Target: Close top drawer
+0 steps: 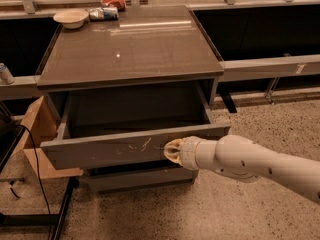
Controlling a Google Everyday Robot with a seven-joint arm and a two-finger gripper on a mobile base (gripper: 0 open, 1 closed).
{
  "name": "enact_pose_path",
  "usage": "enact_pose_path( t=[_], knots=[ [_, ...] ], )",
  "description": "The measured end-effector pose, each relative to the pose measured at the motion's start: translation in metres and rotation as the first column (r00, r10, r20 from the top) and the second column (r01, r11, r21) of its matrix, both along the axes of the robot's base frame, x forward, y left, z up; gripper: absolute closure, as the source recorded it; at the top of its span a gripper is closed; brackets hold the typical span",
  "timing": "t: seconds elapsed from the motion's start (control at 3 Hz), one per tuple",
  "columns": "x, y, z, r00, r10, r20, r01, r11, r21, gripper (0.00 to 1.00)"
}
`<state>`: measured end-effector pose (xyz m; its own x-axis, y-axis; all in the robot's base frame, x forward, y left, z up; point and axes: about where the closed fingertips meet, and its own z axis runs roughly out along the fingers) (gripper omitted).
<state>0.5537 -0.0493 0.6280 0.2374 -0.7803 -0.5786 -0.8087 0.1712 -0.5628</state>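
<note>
The top drawer (100,151) is a wide, deep grey box standing pulled out from under the cabinet's top. Its flat front has no handle and bears pale whitish scratches near the middle. The inside looks empty and dark. My gripper (171,151) comes in from the right on a white arm. Its pale tip rests against the drawer front, just right of the scratches.
The grey cabinet top (130,44) carries a white bowl (70,17) and snack packets (104,13) at its far edge. A lower drawer front (140,178) sits below. A cardboard box (37,134) and a cable (35,164) lie at the left. Speckled floor spreads right.
</note>
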Motion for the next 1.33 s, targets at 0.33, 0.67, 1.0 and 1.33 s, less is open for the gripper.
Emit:
enact_pose_path(
  t=[0.33,0.67,1.0,1.33],
  knots=[
    [0.002,0.000,0.000,1.0000,0.006,-0.001,-0.006,1.000,0.003,1.00],
    [0.014,0.002,0.002,0.9986,0.052,-0.009,-0.052,0.998,0.026,1.00],
    [0.041,0.003,0.011,0.9927,0.120,0.008,-0.120,0.993,-0.013,1.00],
    [0.060,0.003,0.015,0.9873,0.158,0.016,-0.157,0.987,-0.044,1.00]
  ],
)
